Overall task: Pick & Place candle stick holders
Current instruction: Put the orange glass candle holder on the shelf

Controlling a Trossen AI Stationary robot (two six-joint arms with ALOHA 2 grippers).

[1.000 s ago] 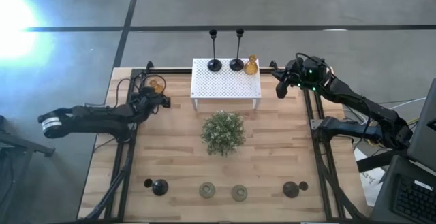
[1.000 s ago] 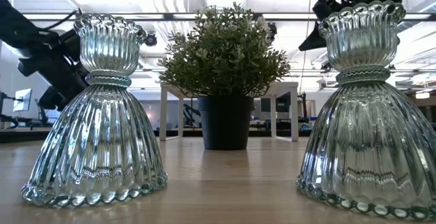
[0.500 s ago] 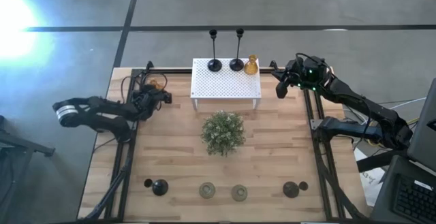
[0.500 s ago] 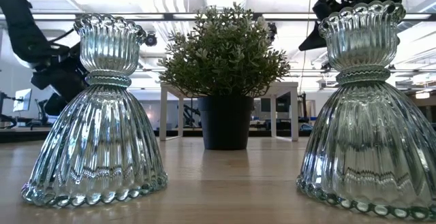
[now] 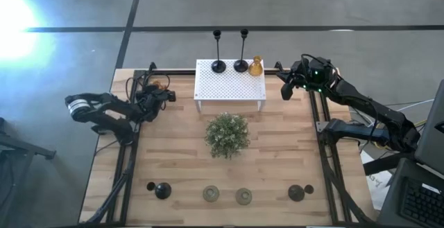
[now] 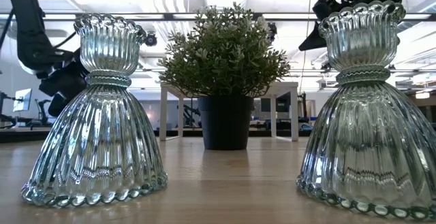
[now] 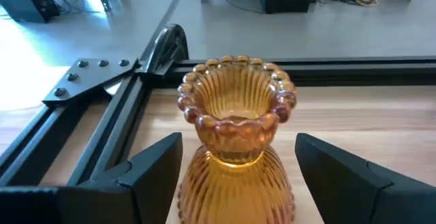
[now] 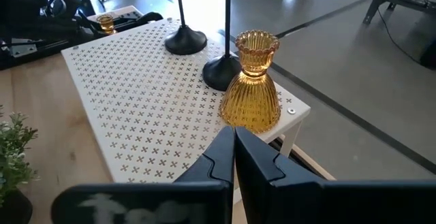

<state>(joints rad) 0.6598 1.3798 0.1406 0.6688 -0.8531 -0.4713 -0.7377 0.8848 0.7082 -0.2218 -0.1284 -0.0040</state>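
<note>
The amber candle stick holder (image 7: 236, 135) stands upright on the table (image 5: 173, 159) near its far left corner, close to the black frame rail (image 7: 109, 125), and your left tool (image 7: 238, 173) has its two fingers on either side of the holder's lower body. The jaws are wide open; in the left wrist view a little gap shows on each side, so I judge they do not touch the glass yet and nothing is held. The risk is here: the holder is ribbed, smooth glass with a narrow neck, so if you close off centre one finger may push it first and tip it, or slide it against the rail. Too high a grip, on the neck, could let it swing when lifted. Your right tool (image 8: 234, 157) is closed and empty, and waits near the far right corner beside the white perforated stand (image 5: 229, 86), where a second amber holder (image 8: 255, 81) stands with two tall black holders (image 5: 229, 49).
</note>
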